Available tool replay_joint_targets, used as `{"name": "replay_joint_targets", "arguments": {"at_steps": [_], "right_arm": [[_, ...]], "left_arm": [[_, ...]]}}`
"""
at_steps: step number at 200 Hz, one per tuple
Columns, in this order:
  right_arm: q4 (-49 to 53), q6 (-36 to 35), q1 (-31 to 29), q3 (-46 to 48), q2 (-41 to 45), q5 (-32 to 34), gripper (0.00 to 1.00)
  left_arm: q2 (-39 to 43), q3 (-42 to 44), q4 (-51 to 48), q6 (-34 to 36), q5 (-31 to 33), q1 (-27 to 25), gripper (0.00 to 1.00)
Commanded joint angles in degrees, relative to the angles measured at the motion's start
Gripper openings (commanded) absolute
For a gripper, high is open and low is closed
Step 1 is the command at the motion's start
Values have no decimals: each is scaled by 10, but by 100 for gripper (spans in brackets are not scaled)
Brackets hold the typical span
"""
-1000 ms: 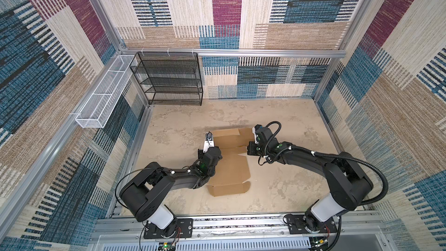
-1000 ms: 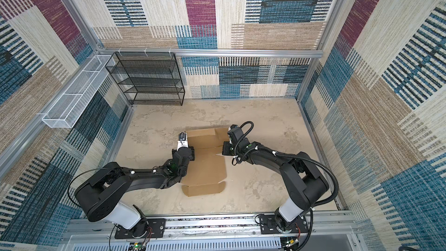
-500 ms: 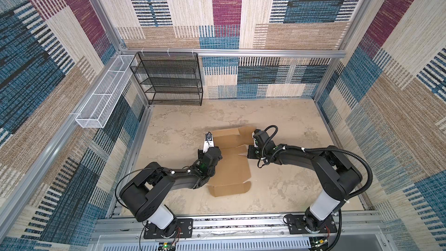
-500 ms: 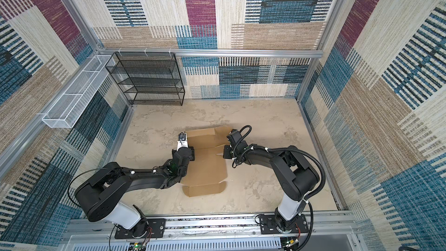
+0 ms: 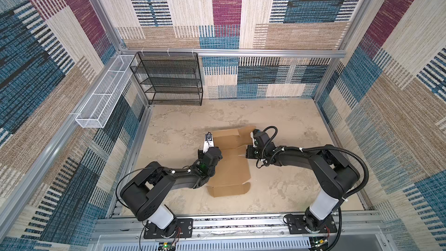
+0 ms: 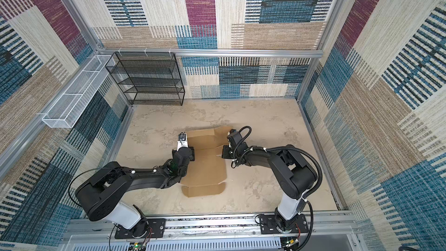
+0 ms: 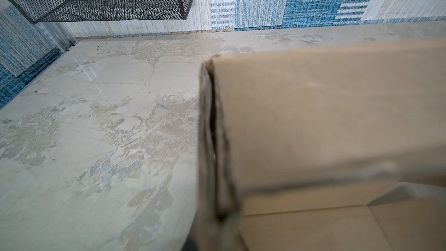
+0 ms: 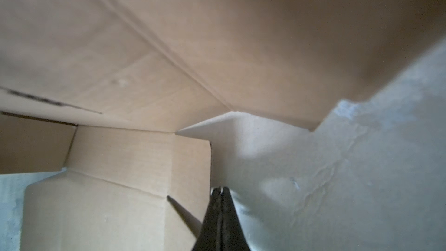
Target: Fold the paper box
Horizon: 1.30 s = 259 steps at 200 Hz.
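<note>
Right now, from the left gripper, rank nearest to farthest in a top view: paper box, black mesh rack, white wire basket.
1. paper box, at the left gripper, mid-table.
2. black mesh rack, back left corner.
3. white wire basket, left wall.

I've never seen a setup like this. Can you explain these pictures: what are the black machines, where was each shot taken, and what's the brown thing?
Those are two robot arms mounted beside a table. Two pictures look down from overhead, nearly identical; the close-ups come from cameras on the arms' wrists. The brown thing lying on it is a partly folded cardboard paper box. The left gripper seems pinched shut on its left edge; the right gripper is shut and empty, tips at its right edge. A black mesh shelf rack stands at the back; a white wire basket hangs on the left wall.
</note>
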<state>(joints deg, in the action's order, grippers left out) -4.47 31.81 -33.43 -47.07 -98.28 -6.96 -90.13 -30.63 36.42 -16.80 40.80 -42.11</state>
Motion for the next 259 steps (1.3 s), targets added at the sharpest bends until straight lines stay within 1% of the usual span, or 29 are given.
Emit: {"name": "replay_joint_targets", "arguments": {"at_steps": [1, 44, 92, 110, 129, 153, 159, 193, 222, 259], "right_arm": [[-56, -8, -2, 0, 11, -46, 6], [-47, -11, -23, -16, 17, -52, 6], [-48, -4, -36, -26, 3, -50, 7], [-37, -5, -37, -29, 14, -39, 8], [-13, -14, -37, -28, 42, -14, 9], [29, -38, -36, -21, 94, 25, 16], [43, -45, -35, -21, 107, 36, 18], [106, -74, -20, -19, 168, 87, 33], [136, -87, -3, -20, 182, 124, 47], [138, -98, 15, -19, 165, 139, 55]], "left_arm": [[-3, -5, 0, -12, -13, -1, 0], [-6, -8, -2, -13, -14, -1, 0], [-3, -10, -7, -16, -11, -1, 0], [-3, -10, -7, -20, -6, -1, 0], [-3, -11, -7, -23, -3, -1, 0], [-2, -13, -7, -25, -5, -1, 0], [-2, -14, -28, -26, -5, -1, 0], [4, -10, -31, -28, 0, -1, 0], [2, -13, -33, -27, -3, -1, 0], [-4, -15, -33, -27, -6, -1, 0]]}}
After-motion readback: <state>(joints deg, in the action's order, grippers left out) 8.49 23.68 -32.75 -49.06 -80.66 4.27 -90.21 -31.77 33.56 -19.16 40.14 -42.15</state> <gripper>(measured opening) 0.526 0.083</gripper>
